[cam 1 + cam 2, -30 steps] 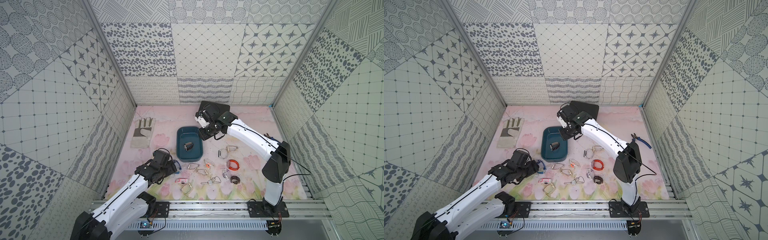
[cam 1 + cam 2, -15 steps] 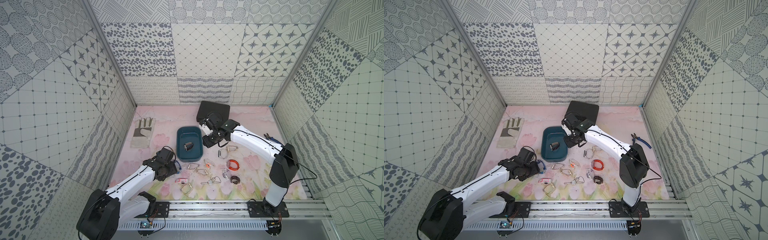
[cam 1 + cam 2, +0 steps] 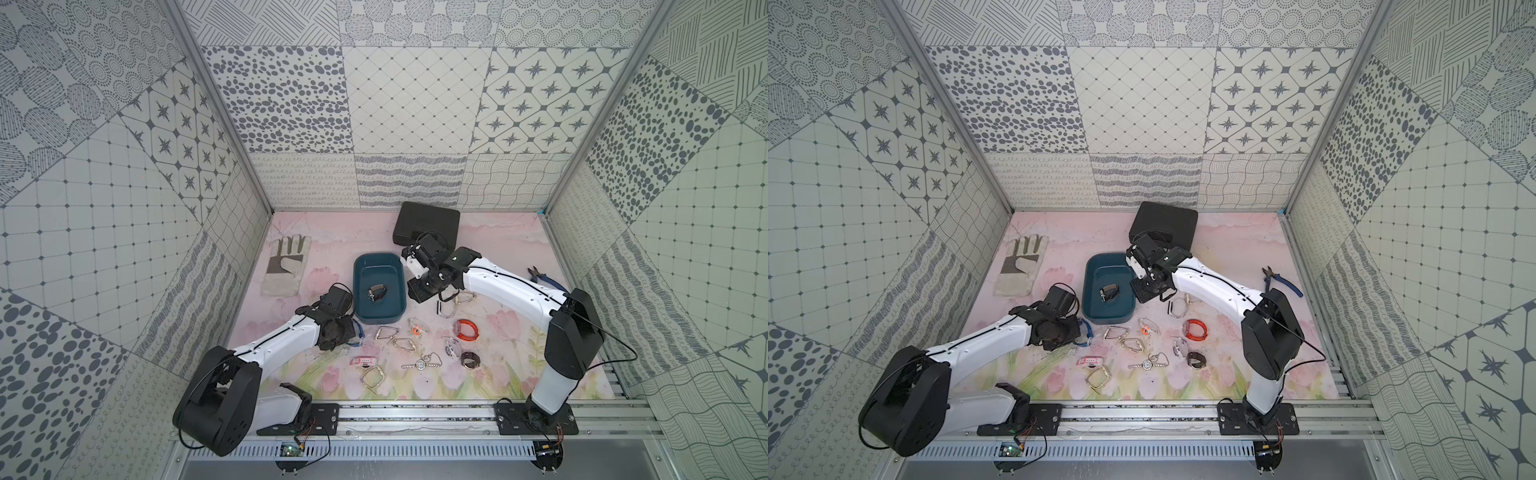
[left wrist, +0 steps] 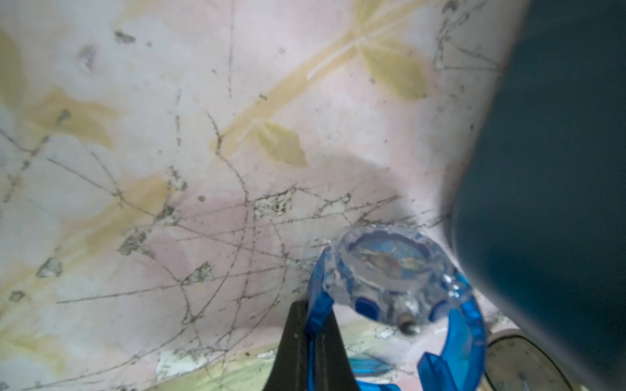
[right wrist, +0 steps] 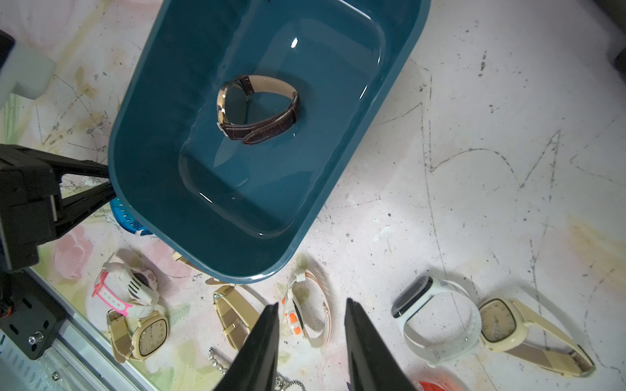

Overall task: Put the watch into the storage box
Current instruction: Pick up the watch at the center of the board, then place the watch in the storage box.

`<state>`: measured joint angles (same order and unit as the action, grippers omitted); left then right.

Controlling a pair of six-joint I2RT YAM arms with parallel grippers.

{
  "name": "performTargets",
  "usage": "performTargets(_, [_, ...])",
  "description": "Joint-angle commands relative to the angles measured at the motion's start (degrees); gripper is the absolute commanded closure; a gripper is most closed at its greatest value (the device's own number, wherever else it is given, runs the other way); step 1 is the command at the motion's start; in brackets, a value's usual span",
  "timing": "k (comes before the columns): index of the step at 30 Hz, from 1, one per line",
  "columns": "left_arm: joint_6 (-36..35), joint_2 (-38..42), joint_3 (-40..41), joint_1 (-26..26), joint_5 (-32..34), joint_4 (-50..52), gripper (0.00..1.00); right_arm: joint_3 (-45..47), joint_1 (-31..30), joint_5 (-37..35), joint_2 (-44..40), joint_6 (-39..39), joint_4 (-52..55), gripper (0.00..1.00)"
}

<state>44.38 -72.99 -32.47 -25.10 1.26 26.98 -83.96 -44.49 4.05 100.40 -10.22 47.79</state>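
1. Blue watch (image 4: 389,270) lies on the counter (image 4: 169,135), just beside the box (image 4: 559,169), which already holds a brown watch (image 5: 257,108).
2. Left end effector (image 4: 311,342) is clamped on its strap: the grasp step.
3. Next move, likely: lift over the wall, then release.
4. Right end effector (image 5: 312,304): fingers apart, empty.

Pale walls (image 3: 415,104) printed with grey patterns of dots, stars, grids and waves close in three sides, joined by metal corner posts (image 3: 215,104). The floor (image 3: 498,237) is a scuffed pink mat with painted flowers. A metal rail (image 3: 415,415) runs along its near edge under even, soft light.
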Motion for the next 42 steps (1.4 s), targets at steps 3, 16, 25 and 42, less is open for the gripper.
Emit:
performTargets(3, [-4.31,2.04,-1.79,0.13,-2.14,4.24,1.00,1.16,0.17,0.14,-3.72,0.49,-2.89,0.63])
performTargets(16, [-4.20,17.22,-11.80,-3.35,4.44,22.60,1.00,4.37,1.77,1.52,-6.94,0.00,-5.44,0.63])
performTargets(25, [-13.05,6.83,-30.27,-3.39,-3.97,22.52,1.00,7.16,3.77,2.87,-8.86,-0.36,-7.33,0.63])
performTargets(42, [-18.12,-32.73,-55.56,-1.43,-7.03,14.81,1.00,13.56,6.08,4.83,-12.32,-1.75,-10.45,0.63])
